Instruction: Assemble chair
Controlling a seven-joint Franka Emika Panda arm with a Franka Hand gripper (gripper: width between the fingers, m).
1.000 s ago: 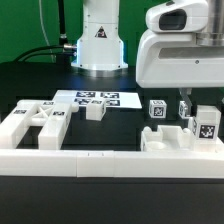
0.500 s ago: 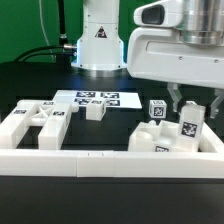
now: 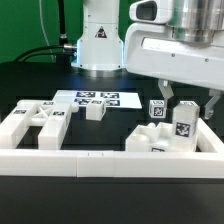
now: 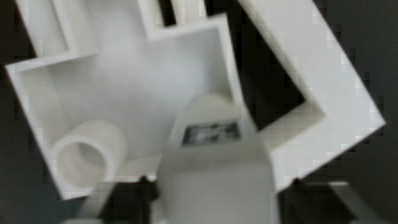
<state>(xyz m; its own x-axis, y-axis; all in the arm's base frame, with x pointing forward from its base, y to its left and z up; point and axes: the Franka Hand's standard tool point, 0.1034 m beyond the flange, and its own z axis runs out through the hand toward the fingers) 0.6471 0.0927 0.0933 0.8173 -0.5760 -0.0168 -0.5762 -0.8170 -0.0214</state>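
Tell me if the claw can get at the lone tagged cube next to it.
Probably yes. The cube stands free, with nothing over it, to the exterior view's left of the claw. Its jaws straddle an upright tagged piece, so it should lift clear first.

The robot's bulky white arm housing [image 3: 175, 45] ran off the exterior view's top and right edges, and the white robot base [image 3: 100, 35] behind it was cut by the top edge. The long plain white rail [image 3: 90, 160] hid the lower front of the chunky white chair slab [image 3: 150, 138] and of the white tagged blocks [image 3: 35, 122] toward the exterior view's left. Tag patterns on the flat white marker board [image 3: 95, 98] were too small to read. The wrist view was blurred throughout: the upright white tagged piece [image 4: 217, 175] carried an unreadable tag, and the tool [image 4: 226, 200] showed only dark fingers [image 4: 125, 200] cropped at the picture's edge.
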